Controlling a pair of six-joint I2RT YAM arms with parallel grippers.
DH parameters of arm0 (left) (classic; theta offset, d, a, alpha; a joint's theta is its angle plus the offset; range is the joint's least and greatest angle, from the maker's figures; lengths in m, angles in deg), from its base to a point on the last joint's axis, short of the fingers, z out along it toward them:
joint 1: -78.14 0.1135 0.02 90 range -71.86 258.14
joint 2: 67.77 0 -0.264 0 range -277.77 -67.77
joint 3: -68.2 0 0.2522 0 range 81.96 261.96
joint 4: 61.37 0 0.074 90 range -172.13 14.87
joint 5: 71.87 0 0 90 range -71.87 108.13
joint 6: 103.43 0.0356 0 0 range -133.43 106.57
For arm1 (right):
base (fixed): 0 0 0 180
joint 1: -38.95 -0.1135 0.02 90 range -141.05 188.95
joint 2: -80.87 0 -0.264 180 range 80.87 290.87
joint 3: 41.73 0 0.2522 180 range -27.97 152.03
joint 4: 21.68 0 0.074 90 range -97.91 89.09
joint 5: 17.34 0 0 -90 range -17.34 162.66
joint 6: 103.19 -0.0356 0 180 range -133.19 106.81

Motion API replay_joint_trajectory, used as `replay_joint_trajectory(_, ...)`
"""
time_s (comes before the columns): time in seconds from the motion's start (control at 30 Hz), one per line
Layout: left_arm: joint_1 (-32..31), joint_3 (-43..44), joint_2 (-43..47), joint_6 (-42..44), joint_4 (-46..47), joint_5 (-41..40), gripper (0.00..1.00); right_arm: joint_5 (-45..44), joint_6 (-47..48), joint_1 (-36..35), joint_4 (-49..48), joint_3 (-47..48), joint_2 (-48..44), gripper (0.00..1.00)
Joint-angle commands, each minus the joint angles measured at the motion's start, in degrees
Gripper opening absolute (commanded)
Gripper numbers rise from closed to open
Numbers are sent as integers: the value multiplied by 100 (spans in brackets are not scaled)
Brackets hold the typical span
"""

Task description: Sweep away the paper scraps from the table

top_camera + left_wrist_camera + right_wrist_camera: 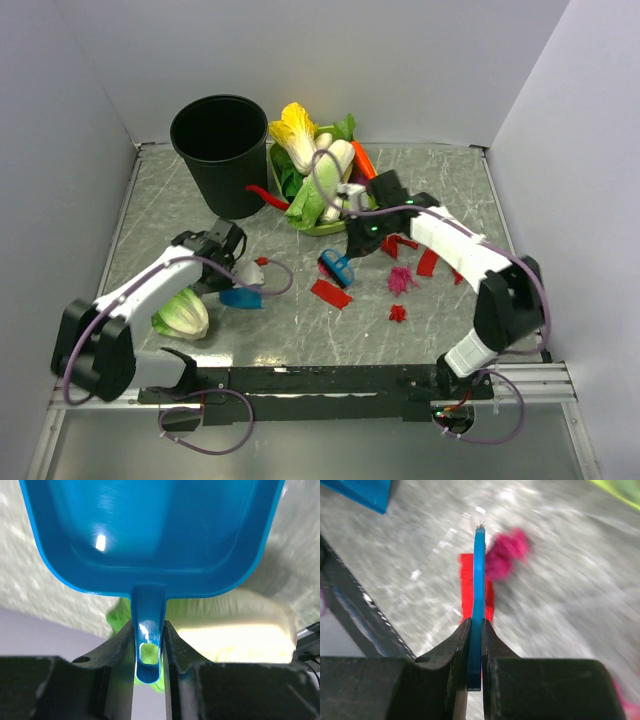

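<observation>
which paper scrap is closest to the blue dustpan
The big flat red piece, lying leftmost of the scraps, beside the blue brush. The pink wad and the thin red strips all sit farther right of the dustpan.

Paper scraps (331, 293), perhaps seven, on table (300, 330)

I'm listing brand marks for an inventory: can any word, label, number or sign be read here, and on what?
None can be read. The blue dustpan, the blue brush, the black bin and the table show no print; the right wrist view is blurred.
</observation>
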Motion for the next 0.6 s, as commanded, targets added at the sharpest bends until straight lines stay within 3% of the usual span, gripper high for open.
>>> replay_joint_trajectory(0.0, -268, 534, -605, 16, 206, 622, 1, -289, 714, 512, 587, -226, -865, 0)
replay_joint_trajectory(0.2, -866, 728, -1229, -414, 610, 1157, 1, 239, 619, 1207, 590, -331, -1902, 0)
replay_joint_trajectory(0.43, -1200, 930, -1994, -1134, 1094, 1308, 1, -745, 117, 1357, -115, -736, -2492, 0)
replay_joint_trajectory(0.53, -1200, 913, -2126, -1223, 1217, 1308, 9, -1061, 90, 1375, -80, -710, -2422, 0)
replay_joint_trajectory(0.57, -1200, 826, -2100, -1249, 1278, 1308, 17, -1367, 151, 1366, -80, -719, -2413, 0)
